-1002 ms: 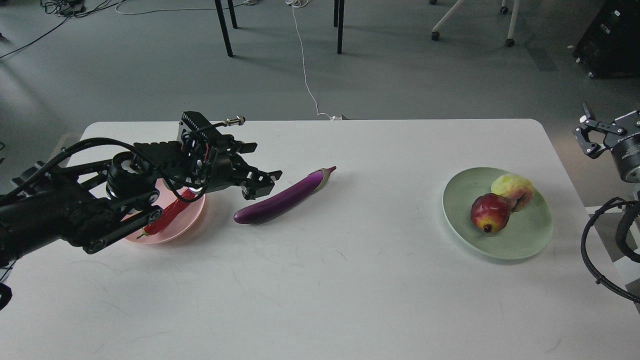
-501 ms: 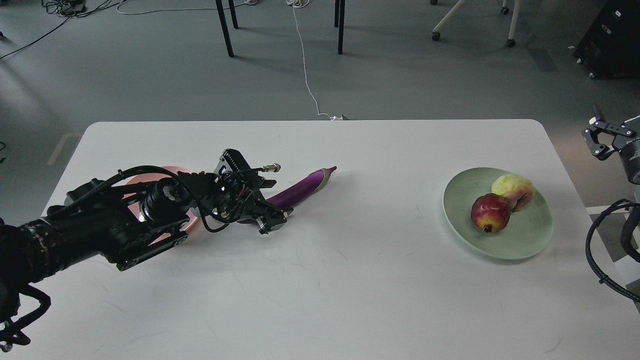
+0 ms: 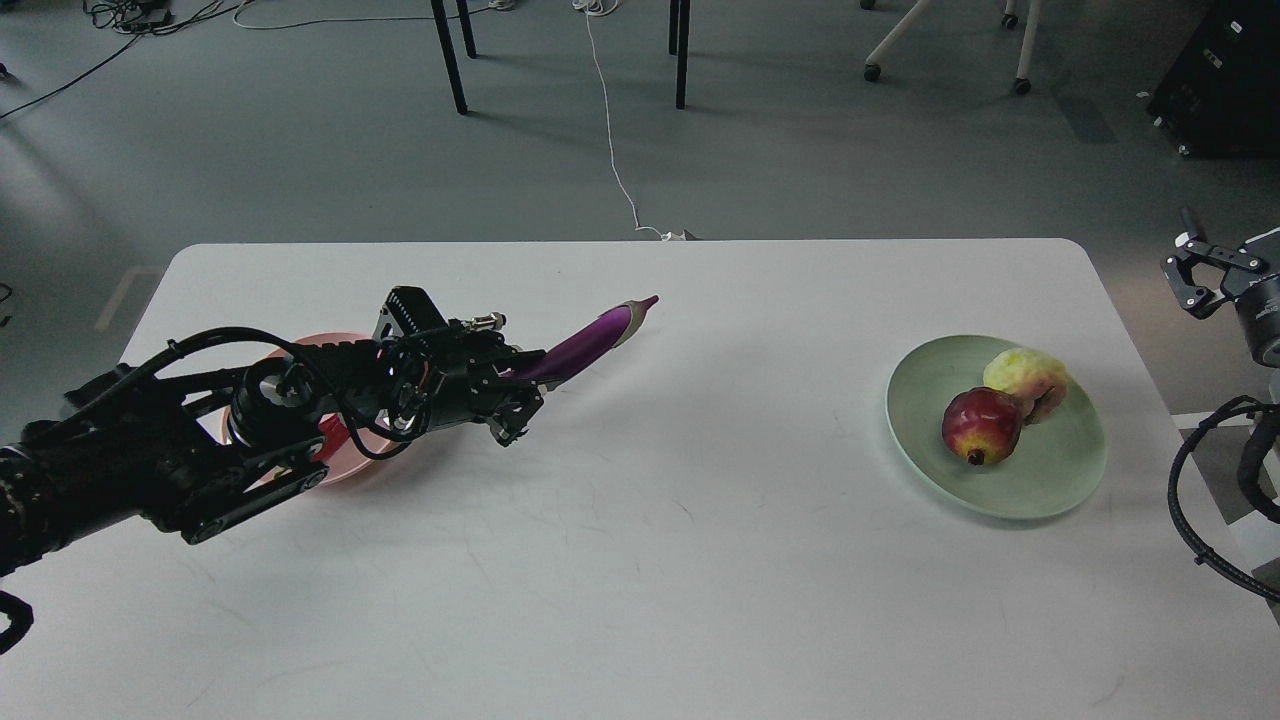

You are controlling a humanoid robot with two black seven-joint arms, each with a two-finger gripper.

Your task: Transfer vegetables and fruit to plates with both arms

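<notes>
My left gripper [image 3: 515, 385] is shut on the middle of the purple eggplant [image 3: 590, 343] and holds it lifted off the table, its stem cap pointing up and to the right. The pink plate [image 3: 350, 462] lies under my left arm and is mostly hidden; a bit of the red chili [image 3: 335, 425] shows through the arm. The mint green plate [image 3: 1000, 470] at the right holds the dark-red pomegranate [image 3: 980, 425] and the pale yellow-green fruit [image 3: 1025, 378], touching each other. My right gripper [image 3: 1195, 275] hangs off the table's right edge, open and empty.
The white table [image 3: 650, 560] ends at rounded far corners. Beyond it on the grey floor are black chair legs [image 3: 450, 60], a white cable [image 3: 610, 130] and a black box [image 3: 1225, 75] at the far right.
My left gripper dropped onto the eggplant's middle, closed on it and lifted it, pulling it back to the left. The right arm barely moved.
</notes>
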